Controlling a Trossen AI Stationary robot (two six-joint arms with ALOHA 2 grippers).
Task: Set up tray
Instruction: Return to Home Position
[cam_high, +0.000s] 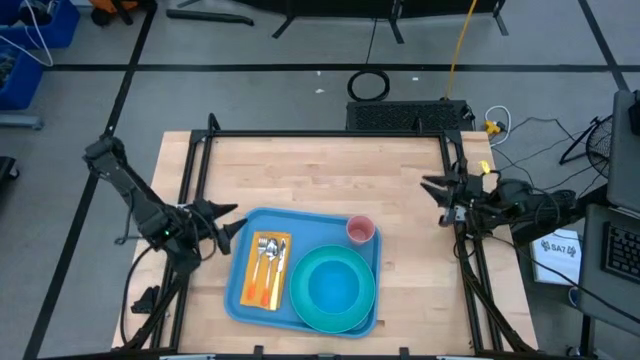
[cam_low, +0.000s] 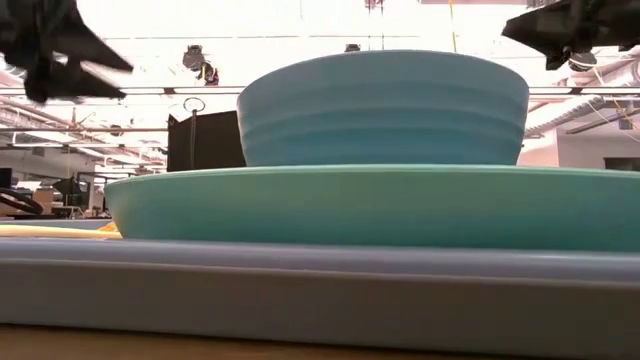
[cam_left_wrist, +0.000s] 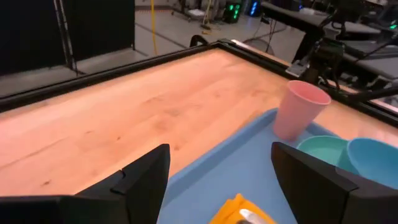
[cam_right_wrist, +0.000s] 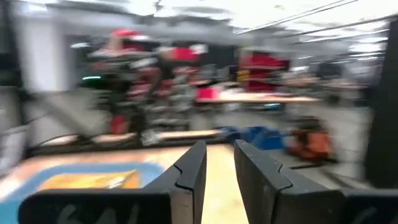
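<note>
The blue tray (cam_high: 243, 290) lies flat on the wooden table near its near edge. On it rest an orange napkin with cutlery (cam_high: 268, 268), a turquoise plate (cam_high: 355, 312) with a blue bowl (cam_high: 330, 285) in it, and an upright pink cup (cam_high: 360, 230). My left gripper (cam_high: 228, 222) hovers open just beyond the tray's far left corner, and its wrist view shows the cup (cam_left_wrist: 298, 109) and tray (cam_left_wrist: 249, 168) ahead. My right gripper (cam_high: 432, 186) stays by the table's right edge, away from the tray, with only a narrow gap between its fingers (cam_right_wrist: 219, 165).
Bare wood stretches from the tray to the table's far edge (cam_high: 320, 165). A black frame rail (cam_high: 330, 134) runs along the far edge and down both sides. In the low view the stacked bowl (cam_low: 385, 110), plate (cam_low: 380, 205) and tray rim (cam_low: 300, 290) block most of the table.
</note>
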